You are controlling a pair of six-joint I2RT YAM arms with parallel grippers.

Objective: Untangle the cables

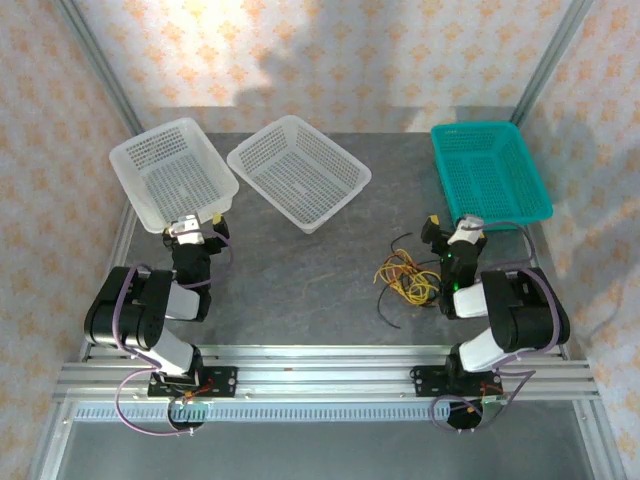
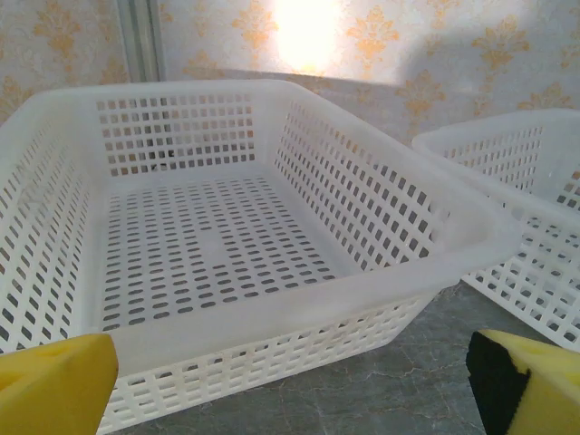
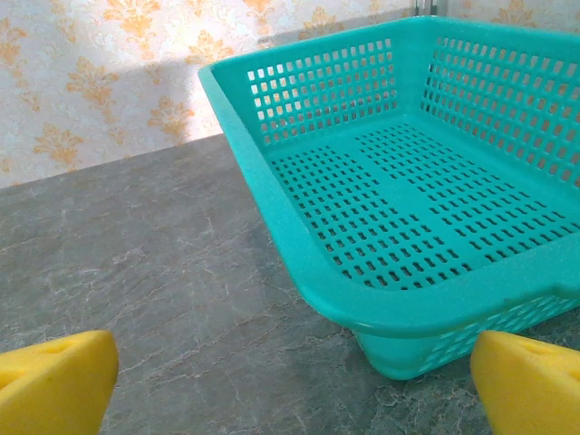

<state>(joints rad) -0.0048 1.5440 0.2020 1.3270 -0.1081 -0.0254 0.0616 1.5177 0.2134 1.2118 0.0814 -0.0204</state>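
Observation:
The cables (image 1: 405, 272) lie in a small tangled heap of yellow, orange-brown and black wires on the grey table, right of centre. My right gripper (image 1: 452, 229) hovers just right of and behind that heap, near the teal basket's front corner. Seen from the right wrist, it (image 3: 292, 385) is open, yellow fingertips (image 3: 54, 385) far apart and nothing between them. My left gripper (image 1: 196, 228) is at the left, by the front edge of a white basket. From the left wrist, it (image 2: 290, 385) is open and empty.
A white basket (image 1: 128, 180) stands at the back left, with its front rim (image 2: 299, 299) close before the left gripper. A second white basket (image 1: 330, 148) sits at the back middle. A teal basket (image 1: 437, 165), empty (image 3: 299, 245), is at the back right.

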